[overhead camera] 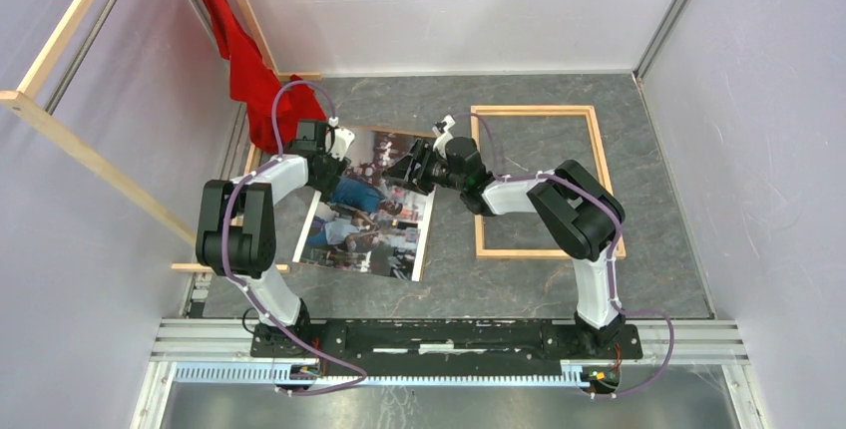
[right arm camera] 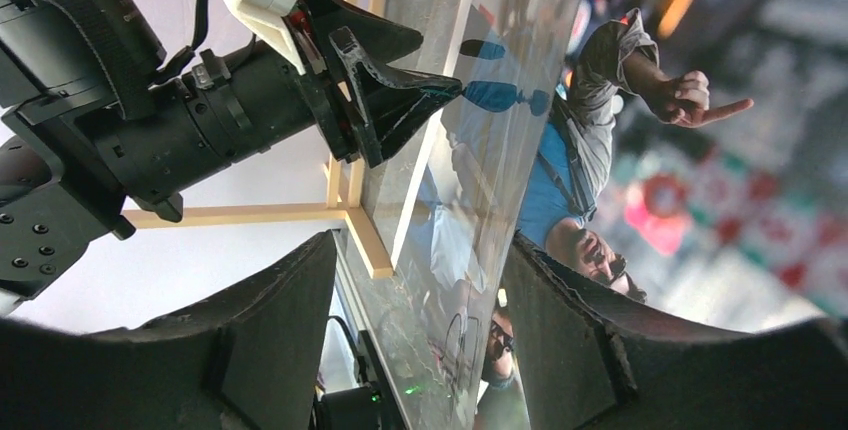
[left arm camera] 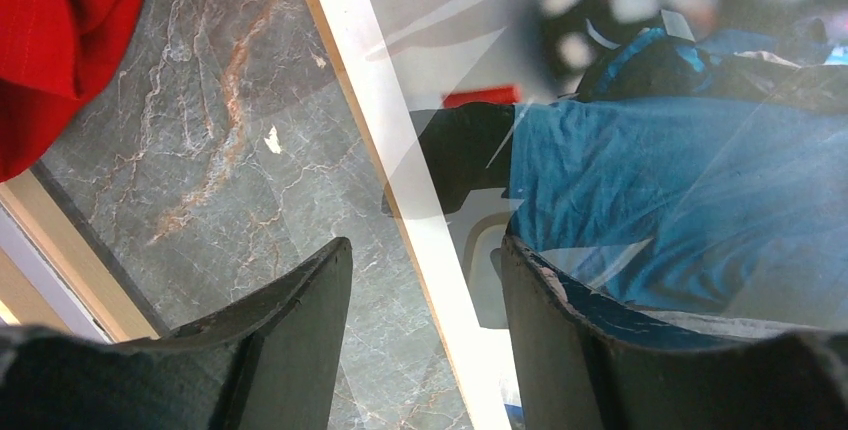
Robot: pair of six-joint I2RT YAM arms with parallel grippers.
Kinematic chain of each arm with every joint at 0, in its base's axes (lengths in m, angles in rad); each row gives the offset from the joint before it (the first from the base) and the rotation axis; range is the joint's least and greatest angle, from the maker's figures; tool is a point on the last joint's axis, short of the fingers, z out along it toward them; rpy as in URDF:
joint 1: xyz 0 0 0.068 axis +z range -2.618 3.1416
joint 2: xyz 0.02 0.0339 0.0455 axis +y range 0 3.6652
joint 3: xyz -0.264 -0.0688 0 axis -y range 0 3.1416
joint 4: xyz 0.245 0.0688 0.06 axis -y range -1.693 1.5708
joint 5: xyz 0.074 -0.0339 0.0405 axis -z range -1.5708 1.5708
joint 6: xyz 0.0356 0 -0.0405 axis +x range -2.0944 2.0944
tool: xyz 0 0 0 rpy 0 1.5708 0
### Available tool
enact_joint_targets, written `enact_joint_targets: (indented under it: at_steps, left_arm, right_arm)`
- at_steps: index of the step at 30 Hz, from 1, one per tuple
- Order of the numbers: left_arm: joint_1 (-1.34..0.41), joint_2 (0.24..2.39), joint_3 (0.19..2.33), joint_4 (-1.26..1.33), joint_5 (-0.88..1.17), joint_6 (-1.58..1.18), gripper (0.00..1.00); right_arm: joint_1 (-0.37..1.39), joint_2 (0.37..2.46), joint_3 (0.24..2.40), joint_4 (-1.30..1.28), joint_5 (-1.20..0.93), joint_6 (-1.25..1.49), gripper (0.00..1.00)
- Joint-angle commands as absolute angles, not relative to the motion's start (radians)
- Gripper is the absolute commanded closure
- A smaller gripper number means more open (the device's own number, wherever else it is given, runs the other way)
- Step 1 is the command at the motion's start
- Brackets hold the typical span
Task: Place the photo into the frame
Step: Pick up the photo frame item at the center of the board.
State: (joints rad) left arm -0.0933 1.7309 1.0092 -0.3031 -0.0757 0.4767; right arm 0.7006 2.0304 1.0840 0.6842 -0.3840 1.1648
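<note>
The photo (overhead camera: 367,217), a colour print of people in blue and white, lies on the marble table left of centre. The thin light-wood frame (overhead camera: 534,110) lies flat to its right with nothing inside. My left gripper (overhead camera: 334,150) is about midway along the photo's left edge. In the left wrist view it (left arm camera: 425,250) is open and straddles the print's white edge, one finger over the table and one over the photo (left arm camera: 650,170). My right gripper (overhead camera: 404,172) is above the right part of the photo. It (right arm camera: 422,245) is open, with nothing between its fingers.
A red cloth (overhead camera: 244,60) hangs at the back left, also in the left wrist view (left arm camera: 60,40). Long wooden rails (overhead camera: 80,155) lean along the left wall. The left gripper's fingers (right arm camera: 400,100) show in the right wrist view, close opposite mine.
</note>
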Motion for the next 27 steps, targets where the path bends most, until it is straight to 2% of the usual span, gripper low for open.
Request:
enact_joint_targets:
  at_steps: [1,4,6,9,11,13,14,15,17,22,27]
  left_arm:
    - [-0.099,1.796,0.986,-0.358,-0.038,0.511,0.36]
    - [-0.099,1.795,0.989,-0.360,-0.038,0.512,0.37]
    - [-0.099,1.792,0.996,-0.368,-0.036,0.511,0.37]
    - [-0.097,1.780,1.019,-0.399,-0.029,0.504,0.33]
    - [-0.090,1.755,1.046,-0.429,-0.018,0.498,0.23]
    - [-0.080,1.720,1.084,-0.468,-0.005,0.493,0.13]
    - [-0.074,1.700,1.108,-0.492,-0.005,0.491,0.03]
    - [-0.067,1.683,1.137,-0.521,0.020,0.490,0.01]
    - [-0.055,1.651,1.206,-0.590,0.036,0.491,0.00]
    - [-0.032,1.584,1.369,-0.730,0.067,0.496,0.00]
    - [-0.040,1.535,1.399,-0.800,0.105,0.496,0.00]
  right_arm:
    - [0.716,2.045,1.116,0.652,-0.373,1.133,0.34]
    - [0.723,2.056,1.168,0.535,-0.335,1.070,0.39]
    - [0.725,2.063,1.188,0.504,-0.321,1.053,0.48]
    - [0.725,2.063,1.198,0.495,-0.317,1.047,0.75]
    - [0.719,2.052,1.218,0.473,-0.319,1.033,0.85]
    - [0.715,2.028,1.231,0.448,-0.314,1.010,0.88]
    - [0.713,2.009,1.237,0.436,-0.313,0.999,0.91]
    - [0.709,1.991,1.245,0.418,-0.312,0.983,0.94]
    - [0.701,1.952,1.268,0.371,-0.321,0.949,1.00]
    - [0.659,1.790,1.316,0.186,-0.310,0.788,1.00]
    - [0.575,1.580,1.376,-0.182,-0.204,0.542,1.00]
